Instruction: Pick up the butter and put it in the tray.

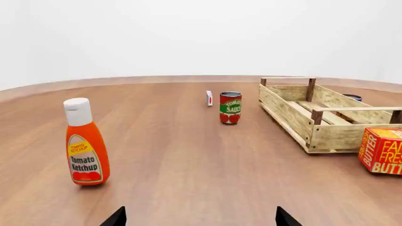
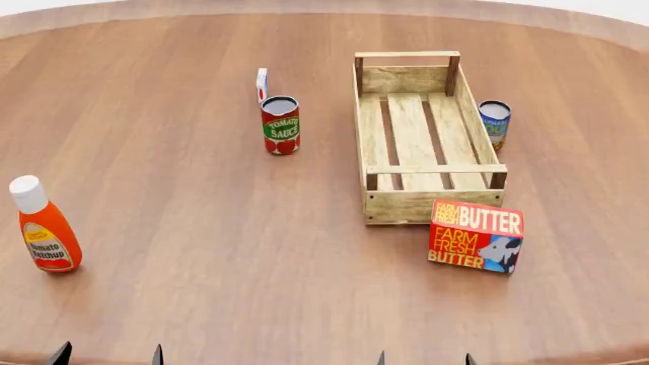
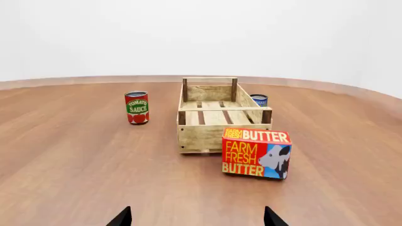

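A: Please go from left to right. What stands on the round brown wooden table (image 2: 203,251)?

B: At about 9 o'clock from the table's middle stands an orange tomato ketchup bottle with a white cap (image 2: 44,226), upright. Toward 12 o'clock is a red and green tomato sauce can (image 2: 281,125), and just behind it a small white carton with red and blue marks (image 2: 261,84).

A: And the tray?

B: The long light wooden tray with slatted bottom and bar handles (image 2: 378,144) lies at about 1 o'clock, with nothing inside. A blue can (image 2: 494,124) stands just beside its right wall.

A: Where is the butter?

B: The red and orange butter box with white lettering and a cow picture (image 2: 476,235) stands on the table at 5 o'clock from the tray, just beside its near right corner, outside it.

A: The claws?

B: Left gripper (image 1: 199,219) and right gripper (image 3: 197,217) both are released: the dark fingertips stand wide apart, holding nothing, well apart from the butter.
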`<state>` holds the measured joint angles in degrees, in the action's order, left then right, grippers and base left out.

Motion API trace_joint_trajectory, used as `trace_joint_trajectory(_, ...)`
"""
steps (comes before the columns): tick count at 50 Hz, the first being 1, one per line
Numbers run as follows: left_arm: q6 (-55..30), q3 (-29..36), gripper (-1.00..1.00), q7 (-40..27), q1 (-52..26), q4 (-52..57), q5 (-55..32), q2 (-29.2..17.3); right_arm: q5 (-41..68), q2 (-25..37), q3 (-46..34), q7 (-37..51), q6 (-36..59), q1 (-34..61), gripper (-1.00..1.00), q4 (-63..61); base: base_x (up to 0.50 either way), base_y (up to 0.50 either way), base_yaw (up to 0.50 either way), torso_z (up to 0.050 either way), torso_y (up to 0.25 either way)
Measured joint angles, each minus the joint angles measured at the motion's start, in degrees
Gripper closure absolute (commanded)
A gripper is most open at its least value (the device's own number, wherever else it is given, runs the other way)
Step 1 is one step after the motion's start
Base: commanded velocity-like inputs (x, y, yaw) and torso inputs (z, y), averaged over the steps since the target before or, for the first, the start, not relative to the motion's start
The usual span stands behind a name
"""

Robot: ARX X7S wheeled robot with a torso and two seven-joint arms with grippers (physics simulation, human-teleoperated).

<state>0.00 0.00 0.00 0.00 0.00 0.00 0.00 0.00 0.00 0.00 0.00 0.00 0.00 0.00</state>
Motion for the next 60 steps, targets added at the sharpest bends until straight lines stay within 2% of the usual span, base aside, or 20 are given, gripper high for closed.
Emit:
trace_joint_trajectory(20, 2.21, 2.74, -1.0, -3.13, 0.53, -0.3, -1.01, -2.12, 1.71, 2.26, -2.95, 2.39, -1.24, -0.11, -1.0, 0.97, 0.0, 0.0, 0.0, 0.0, 0.0)
trace_joint_trajectory(43, 3.2, 5.27, -1.0, -6.04, 0.35, -0.37, -2.06, -4.23, 4.71, 4.27, -5.29, 3.96, -0.42, 0.48, -1.0, 1.1, 0.0, -0.49, 0.0, 0.0, 0.0)
trace_joint_trajectory(49, 3.25, 5.86, -1.0, -6.54, 0.26, -0.28, -2.37, -4.53, 4.86, 4.71, -5.66, 4.74, -0.45, 0.62, -1.0, 1.17, 0.0, -0.02, 0.0, 0.0, 0.0)
trace_joint_trajectory(60, 3.51, 6.69, -1.0, -7.59, 0.22, -0.15, -2.79, -5.33, 5.43, 5.3, -6.72, 5.69, 0.33, 0.89, -1.0, 1.31, 0.5, 0.0, 0.0, 0.0, 0.0)
